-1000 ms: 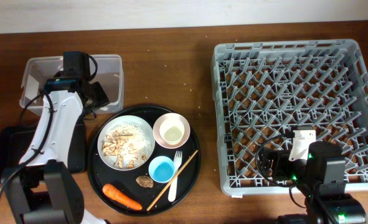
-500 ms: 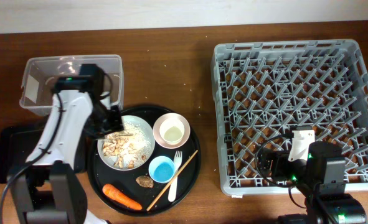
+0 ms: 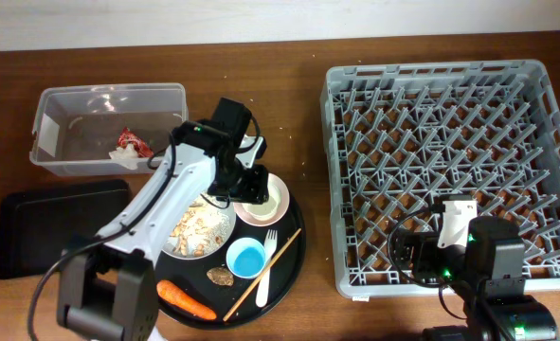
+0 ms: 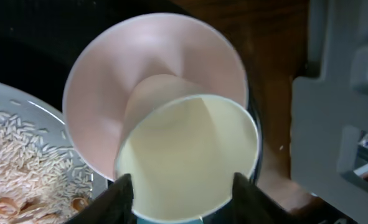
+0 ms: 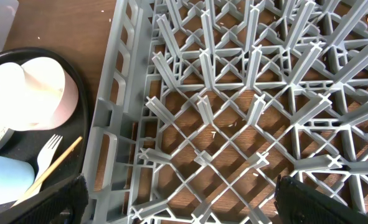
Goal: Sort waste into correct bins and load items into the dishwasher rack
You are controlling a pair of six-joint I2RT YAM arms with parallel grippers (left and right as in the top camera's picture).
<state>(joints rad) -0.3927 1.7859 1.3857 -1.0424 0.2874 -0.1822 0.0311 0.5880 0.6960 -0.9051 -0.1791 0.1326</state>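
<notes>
Left wrist view cuts off the near side of the small white cup (image 4: 190,155) (it sits in the pink bowl (image 4: 109,93)), so we cannot tell whether the left tool (image 4: 180,202) pinches it; its fingers (image 4: 112,202) flank the cup's wall. The right tool (image 5: 184,205), spread wide and empty, hangs over the dishwasher rack (image 5: 233,124).

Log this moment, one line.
left gripper: astride white cup in pink bowl, grip unclear | right gripper: open over rack | red wrapper: in tub
</notes>
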